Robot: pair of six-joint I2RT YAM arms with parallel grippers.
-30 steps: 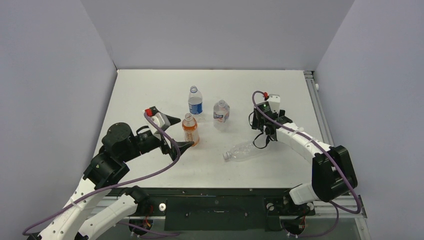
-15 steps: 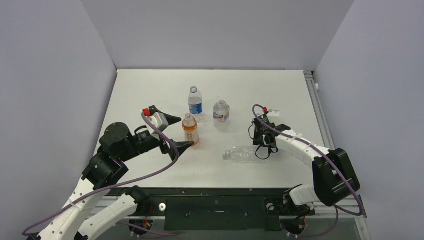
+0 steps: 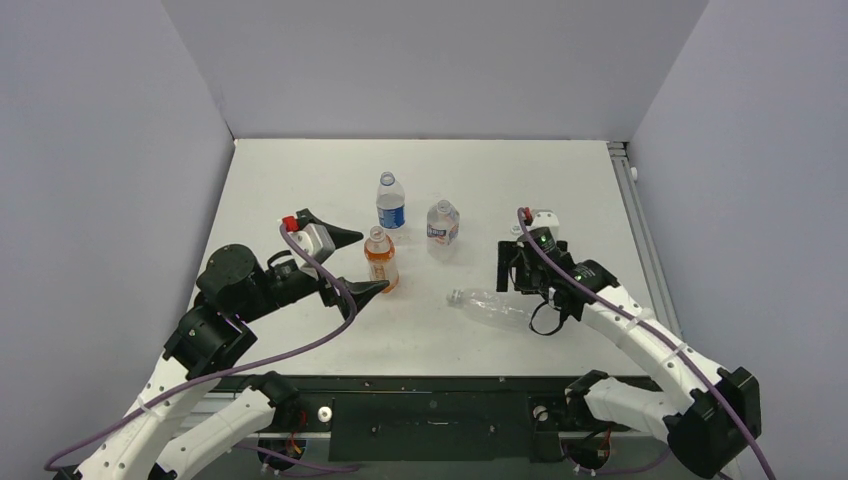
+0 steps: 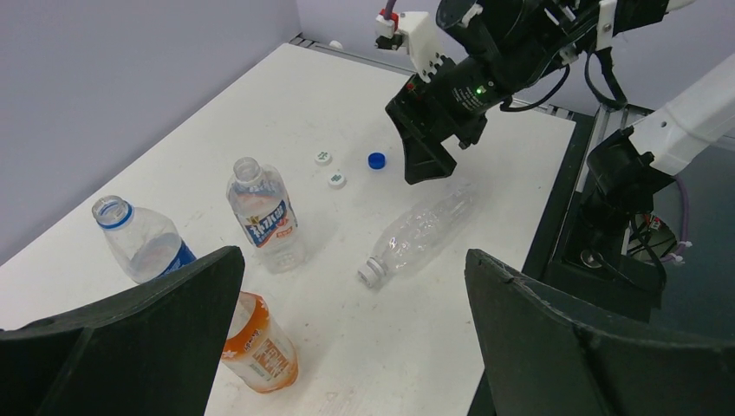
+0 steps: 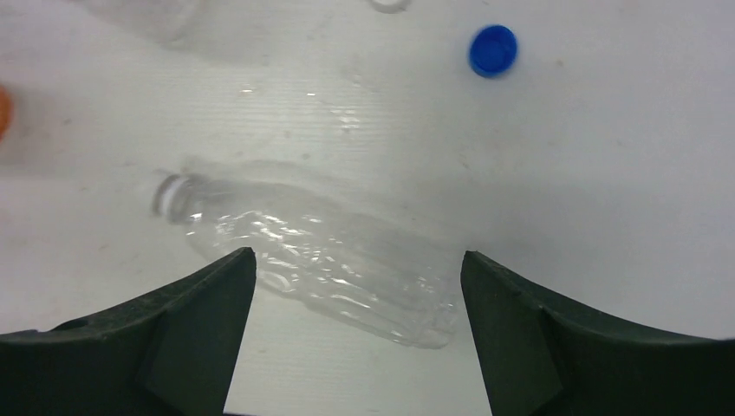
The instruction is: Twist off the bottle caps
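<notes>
A plain clear bottle (image 3: pixel 492 305) lies on its side on the table (image 3: pixel 560 180), a pale cap (image 5: pixel 169 194) on its neck pointing left. My right gripper (image 5: pixel 357 260) hovers open over its base end (image 5: pixel 407 312), the fingers straddling it without touching. Three uncapped bottles stand upright: the orange one (image 3: pixel 381 262), the Pepsi one (image 3: pixel 390 203) and a short one with a blue-white label (image 3: pixel 442 225). My left gripper (image 3: pixel 367 263) is open beside the orange bottle (image 4: pixel 258 348), nothing in it. A loose blue cap (image 5: pixel 493 49) and two white caps (image 4: pixel 323 157) (image 4: pixel 337 179) lie on the table.
Grey walls close in the table on the left, back and right. A metal rail (image 3: pixel 632 190) runs along the right edge. The black base frame (image 3: pixel 430 415) spans the near edge between the two arms.
My right arm has moved nearer and risen over the lying bottle, and its jaws have widened. The bottle has swung, its neck now pointing up-left. The left arm has hardly moved.
</notes>
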